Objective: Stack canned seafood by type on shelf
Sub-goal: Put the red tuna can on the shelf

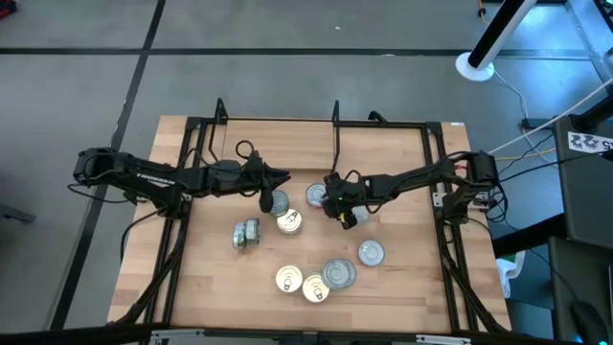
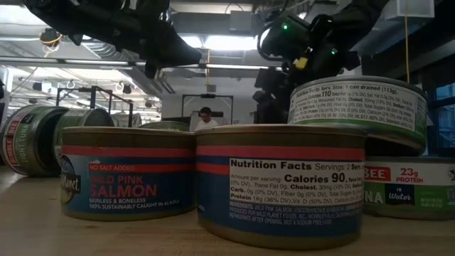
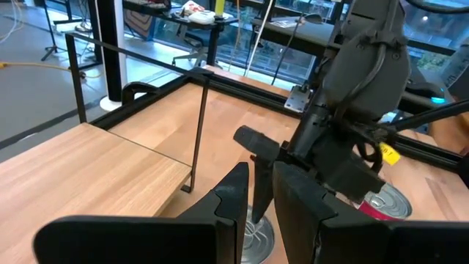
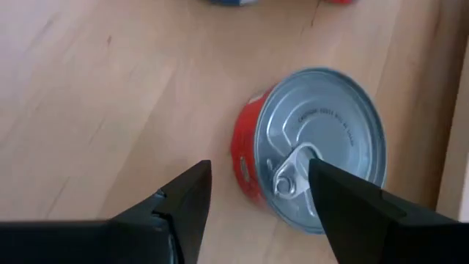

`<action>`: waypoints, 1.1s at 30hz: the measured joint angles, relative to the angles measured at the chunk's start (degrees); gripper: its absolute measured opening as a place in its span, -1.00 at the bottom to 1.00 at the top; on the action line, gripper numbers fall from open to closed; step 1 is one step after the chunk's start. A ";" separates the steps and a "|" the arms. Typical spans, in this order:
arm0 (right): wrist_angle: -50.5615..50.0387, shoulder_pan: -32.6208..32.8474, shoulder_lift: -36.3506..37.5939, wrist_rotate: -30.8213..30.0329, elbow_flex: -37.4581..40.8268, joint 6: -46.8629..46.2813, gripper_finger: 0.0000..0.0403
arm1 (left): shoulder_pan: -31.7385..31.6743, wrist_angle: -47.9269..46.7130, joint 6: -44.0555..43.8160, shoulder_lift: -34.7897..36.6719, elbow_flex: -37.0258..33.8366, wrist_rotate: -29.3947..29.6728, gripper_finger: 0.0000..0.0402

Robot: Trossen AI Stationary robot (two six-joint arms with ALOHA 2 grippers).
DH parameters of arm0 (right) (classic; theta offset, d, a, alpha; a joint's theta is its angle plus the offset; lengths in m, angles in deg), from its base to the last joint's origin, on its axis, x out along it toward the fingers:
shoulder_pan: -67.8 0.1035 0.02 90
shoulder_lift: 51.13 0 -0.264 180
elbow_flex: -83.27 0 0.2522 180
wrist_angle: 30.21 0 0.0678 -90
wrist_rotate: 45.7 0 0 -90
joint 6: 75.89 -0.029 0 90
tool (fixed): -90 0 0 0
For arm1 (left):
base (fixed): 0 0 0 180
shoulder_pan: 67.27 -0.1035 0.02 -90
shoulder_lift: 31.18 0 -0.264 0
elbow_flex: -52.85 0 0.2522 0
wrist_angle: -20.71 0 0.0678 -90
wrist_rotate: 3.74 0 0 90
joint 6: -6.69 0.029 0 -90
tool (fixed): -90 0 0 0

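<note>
The shelf (image 3: 110, 165) is a light-wood board between thin black uprights at the table's far side (image 1: 278, 149), and no tin shows on it. Several round tins of canned seafood lie spread over the tabletop. My right gripper (image 4: 260, 172) is open and slants down over a red-sided tin (image 4: 311, 158) with a silver pull-tab lid, which stands near the table's middle (image 1: 316, 195). One finger stands beside the tin and one over its lid. My left gripper (image 3: 261, 176) hovers above a silver-lidded tin (image 3: 256, 235), its fingers a narrow gap apart with nothing between them.
Two tins lie on their sides at the left (image 1: 246, 234). Blue salmon tins (image 2: 128, 174) stand near the front edge, and beside them a green-labelled tin (image 2: 359, 107) sits on another tin. A black frame (image 1: 436, 163) runs along the table's edges. A person sits far behind the table.
</note>
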 joint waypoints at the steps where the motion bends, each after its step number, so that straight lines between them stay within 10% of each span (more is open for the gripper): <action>1: 0.20 0.00 -0.22 0.00 -0.02 0.00 0.07 | 0.00 0.00 0.00 0.00 0.00 0.00 -0.70; 16: -0.04 0.00 -0.20 0.37 0.00 -0.44 -0.48 | 0.00 -0.04 0.00 0.00 -0.02 -0.01 -0.70; 33: 3.21 0.02 -0.14 3.11 0.02 -0.18 -0.55 | 0.00 -0.07 -0.09 0.00 -0.02 0.00 -0.70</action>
